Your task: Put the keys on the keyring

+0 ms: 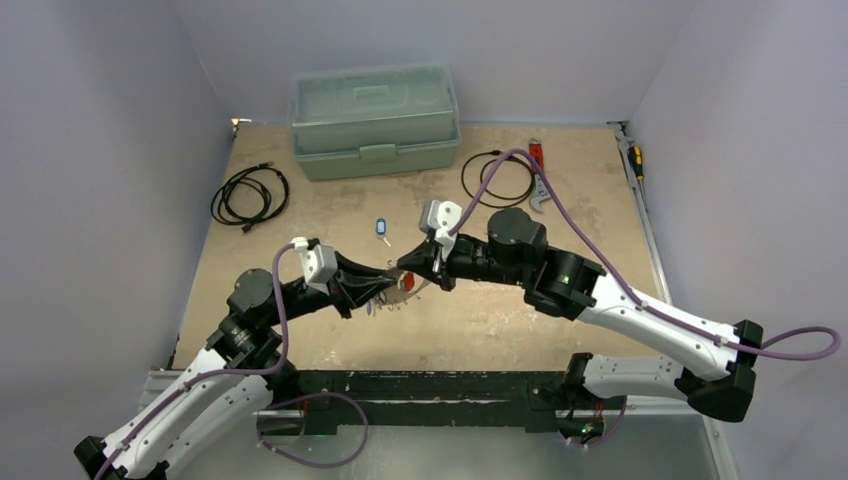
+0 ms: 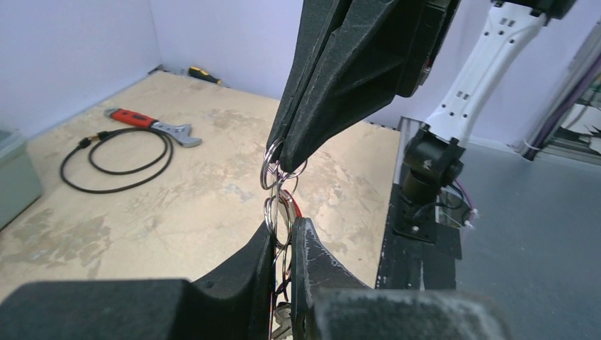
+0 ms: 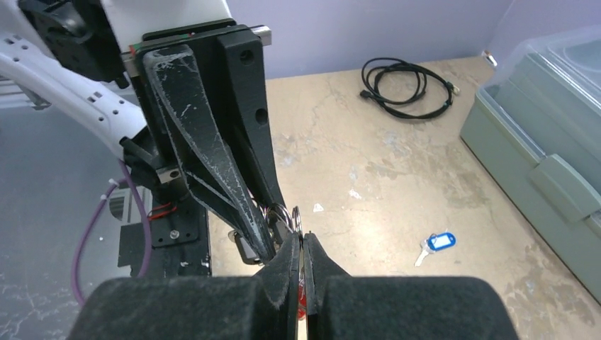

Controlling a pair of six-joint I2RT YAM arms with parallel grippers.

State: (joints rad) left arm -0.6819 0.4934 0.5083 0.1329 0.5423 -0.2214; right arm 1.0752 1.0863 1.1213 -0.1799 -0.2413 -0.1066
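Note:
Both grippers meet above the middle of the table. The keyring (image 2: pixel 275 190), a bunch of thin silver loops, hangs between them. My right gripper (image 2: pixel 282 160) reaches in nearly level from the right and is shut on its upper loop (image 3: pixel 294 214). My left gripper (image 2: pixel 283 239) is shut on the lower loops. A red key head (image 2: pixel 295 208) shows beside the loops, and a silver key (image 2: pixel 285 320) hangs between the left fingers. A black key head (image 3: pixel 244 249) hangs below the left gripper (image 3: pixel 272 234). One blue-headed key (image 1: pixel 381 229) (image 3: pixel 436 243) lies alone on the table beyond the grippers.
A grey-green lidded box (image 1: pixel 373 120) stands at the back. Coiled black cables lie at back left (image 1: pixel 250 195) and back right (image 1: pixel 497 180). A red-handled wrench (image 1: pixel 538 172) lies next to the right cable, and a screwdriver (image 1: pixel 635 160) by the right wall.

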